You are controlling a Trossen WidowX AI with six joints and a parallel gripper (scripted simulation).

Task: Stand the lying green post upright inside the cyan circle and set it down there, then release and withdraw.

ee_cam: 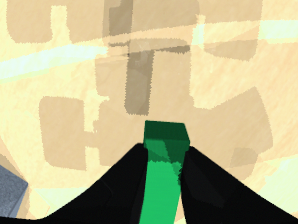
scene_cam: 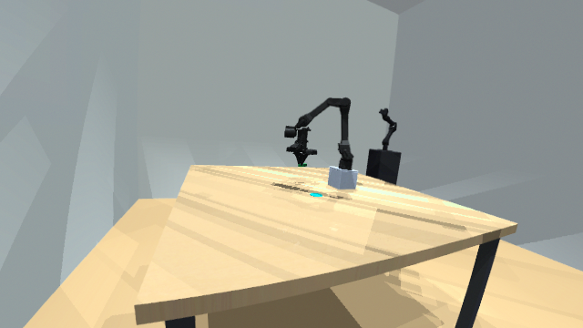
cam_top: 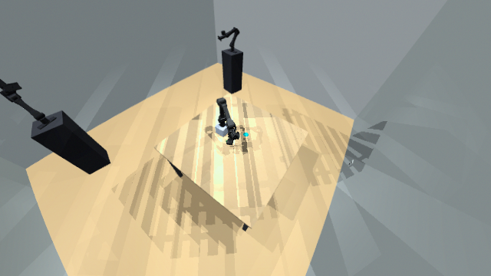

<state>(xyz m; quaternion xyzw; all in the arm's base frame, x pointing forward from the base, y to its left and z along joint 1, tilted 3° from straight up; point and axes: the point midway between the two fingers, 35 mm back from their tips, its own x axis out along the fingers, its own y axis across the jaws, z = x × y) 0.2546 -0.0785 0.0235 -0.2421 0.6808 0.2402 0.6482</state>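
The green post [scene_cam: 301, 165] [ee_cam: 162, 192] is held lying roughly level, one end pointing forward past the fingertips in the wrist view. My gripper [scene_cam: 301, 163] [ee_cam: 163, 154] is shut on it, with a black finger on each side, and holds it above the table. The post's near end runs out of the wrist view's bottom edge. In the top view the post is hidden by the arm. The cyan circle [cam_top: 245, 134] [scene_cam: 316, 195] lies flat on the table with nothing standing in it, off to one side of the gripper. It is not in the wrist view.
The arm's pale grey-blue base block [cam_top: 221, 129] [scene_cam: 342, 179] [ee_cam: 9, 194] stands on the wooden table [cam_top: 265, 184] [scene_cam: 219, 255] near the circle. Two black pedestals [cam_top: 232, 73] [cam_top: 70, 143] with other arms stand away from the table. Shadows stripe the tabletop.
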